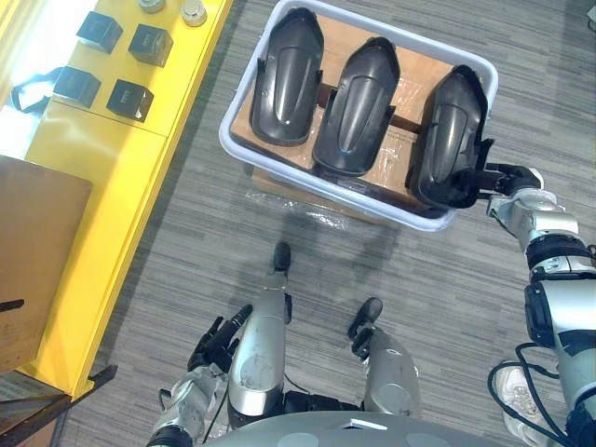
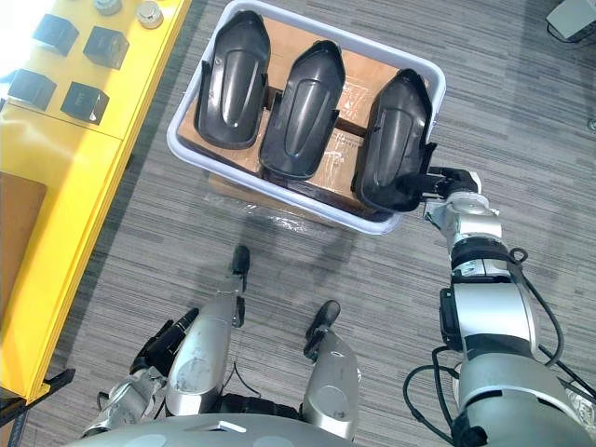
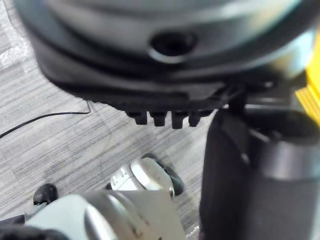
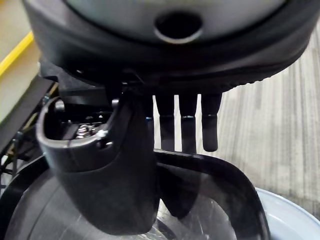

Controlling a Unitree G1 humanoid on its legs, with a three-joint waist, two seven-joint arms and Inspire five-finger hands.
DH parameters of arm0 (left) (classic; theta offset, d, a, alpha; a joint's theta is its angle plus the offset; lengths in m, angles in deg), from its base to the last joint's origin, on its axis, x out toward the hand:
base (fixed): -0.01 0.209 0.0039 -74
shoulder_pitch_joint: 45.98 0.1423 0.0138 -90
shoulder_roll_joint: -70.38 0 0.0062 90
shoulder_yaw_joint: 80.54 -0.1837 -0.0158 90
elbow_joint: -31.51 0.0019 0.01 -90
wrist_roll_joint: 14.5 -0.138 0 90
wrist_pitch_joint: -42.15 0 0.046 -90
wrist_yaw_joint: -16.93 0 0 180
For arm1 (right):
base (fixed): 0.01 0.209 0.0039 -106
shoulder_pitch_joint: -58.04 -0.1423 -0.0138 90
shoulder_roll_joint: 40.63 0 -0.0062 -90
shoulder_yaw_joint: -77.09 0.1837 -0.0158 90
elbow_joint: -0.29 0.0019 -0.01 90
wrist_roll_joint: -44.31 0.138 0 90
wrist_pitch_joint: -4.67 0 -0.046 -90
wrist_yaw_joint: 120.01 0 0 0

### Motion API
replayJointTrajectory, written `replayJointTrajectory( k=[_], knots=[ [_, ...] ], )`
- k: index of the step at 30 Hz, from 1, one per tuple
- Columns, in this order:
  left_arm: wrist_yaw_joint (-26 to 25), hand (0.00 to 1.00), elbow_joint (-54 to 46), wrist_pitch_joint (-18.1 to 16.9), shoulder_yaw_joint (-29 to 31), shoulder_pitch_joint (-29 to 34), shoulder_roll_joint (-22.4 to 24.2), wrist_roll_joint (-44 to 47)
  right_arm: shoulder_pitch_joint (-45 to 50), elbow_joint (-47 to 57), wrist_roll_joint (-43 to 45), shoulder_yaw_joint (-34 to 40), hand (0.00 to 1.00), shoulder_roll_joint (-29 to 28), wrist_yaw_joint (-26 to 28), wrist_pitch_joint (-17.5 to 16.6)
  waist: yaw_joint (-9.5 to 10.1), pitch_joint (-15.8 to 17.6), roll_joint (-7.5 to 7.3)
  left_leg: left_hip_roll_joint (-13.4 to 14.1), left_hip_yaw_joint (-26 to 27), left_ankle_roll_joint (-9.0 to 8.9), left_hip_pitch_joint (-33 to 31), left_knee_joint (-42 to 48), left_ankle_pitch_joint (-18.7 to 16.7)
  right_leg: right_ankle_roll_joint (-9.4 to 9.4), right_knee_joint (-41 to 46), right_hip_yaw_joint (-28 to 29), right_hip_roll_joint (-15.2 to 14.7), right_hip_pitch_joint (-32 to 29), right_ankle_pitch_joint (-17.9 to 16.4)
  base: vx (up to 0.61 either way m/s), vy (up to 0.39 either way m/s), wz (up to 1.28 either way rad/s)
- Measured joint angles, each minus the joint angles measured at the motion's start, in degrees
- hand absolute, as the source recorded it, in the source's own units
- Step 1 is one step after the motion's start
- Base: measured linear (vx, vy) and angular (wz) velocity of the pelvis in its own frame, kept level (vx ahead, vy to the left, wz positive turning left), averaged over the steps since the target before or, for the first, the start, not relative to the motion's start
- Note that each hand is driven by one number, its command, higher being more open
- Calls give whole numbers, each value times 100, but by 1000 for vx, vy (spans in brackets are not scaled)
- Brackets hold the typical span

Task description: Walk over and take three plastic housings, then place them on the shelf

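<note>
barely started tbh: all three glossy black plastic housings (image 1: 358,102) sit in the pale plastic tub (image 1: 227,130), my right hand (image 1: 512,179) has straight fingers (image 4: 186,127) straddling the rightmost housing (image 1: 447,140) unclamped, left hand (image 1: 212,346) hangs relaxed

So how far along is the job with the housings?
Done: the robot stands at the white bin. In hand: the right hand touches the rightmost housing with straight fingers, no grip yet. To do: all three housings lie in the bin, none on the yellow shelf. The left hand hangs idle.
</note>
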Motion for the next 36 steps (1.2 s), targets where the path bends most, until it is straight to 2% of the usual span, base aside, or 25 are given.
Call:
replayJointTrajectory(
  k=[3, 9, 16, 19, 22, 24, 28, 29, 32, 36],
  knots=[
    [11, 100, -35, -55, -115, -13, 10, 150, -1, -72, -213, -36, 0, -5, 87, 153, -4, -2, 26, -15, -34, -22, 83, -34, 14, 3, 215, -8, -37, -3, -143, 32, -58, 6],
    [36, 100, -224, -135, -161, -11, 38, 142, 76, -53, -365, 45, 0, -3, 89, 144, -3, 4, 110, -29, -88, -66, 357, -167, 24, -58, 433, -55, -67, 147, -398, 3, -53, 6],
    [35, 100, -750, -357, -163, 202, 54, 96, 449, 82, -660, 257, 0, -131, -392, -82, -36, 6, 116, -66, -3, -115, 1061, -817, 279, -13, 284, -74, -64, 601, -398, 21, -39, 1],
    [35, 100, -1814, -391, -159, 462, 51, 100, 987, 948, -911, 442, 0, -197, -919, -218, -123, 8, 101, -77, 63, -125, 1501, -1242, 428, 47, 96, -89, -40, 912, -359, 43, -41, -2],
    [29, 100, -2806, -378, -137, 610, 48, 109, 1559, 2199, -1145, 729, 0, -492, -1383, -389, -293, -29, 35, -92, 184, -122, 1767, -1286, 386, 143, -160, -43, -31, 1230, -268, 68, -36, -13],
    [25, 100, -3364, -350, -87, 613, 50, 115, 1865, 2901, -1430, 974, 0, -884, -1602, -521, -382, -178, -55, -91, 243, -121, 1828, -1292, 325, 170, -398, -39, 7, 1356, -171, 74, -19, -18],
    [-7, 100, -4713, -247, -39, 571, 189, 137, 2817, 4335, -2137, 1036, 0, -1773, -2065, -709, -519, -778, -326, -105, 335, -156, 1868, -1292, 229, 193, -912, -84, 71, 1588, 47, 112, -29, -7],
    [-9, 100, -4911, -236, -53, 560, 240, 151, 2917, 4458, -2258, 1029, 0, -1861, -2105, -760, -536, -835, -337, -104, 343, -156, 1881, -1291, 229, 178, -929, -97, 72, 1608, 94, 106, -28, 3],
    [-46, 100, -5541, -53, -241, 462, 366, 203, 3226, 4784, -2759, 846, 0, -2203, -2297, -1082, -641, -1116, -322, -114, 444, -157, 1987, -1294, 228, 184, -1001, -112, 66, 1731, 150, 45, -15, -3],
    [-165, 100, -5578, 522, -621, 149, 484, 458, 3582, 5130, -3328, 336, 0, -2243, -2298, -1637, -672, -1360, -123, -78, 618, -186, 2062, -1318, 200, 178, -1100, 3, 125, 1744, 156, -77, -9, -20]
  ],
)
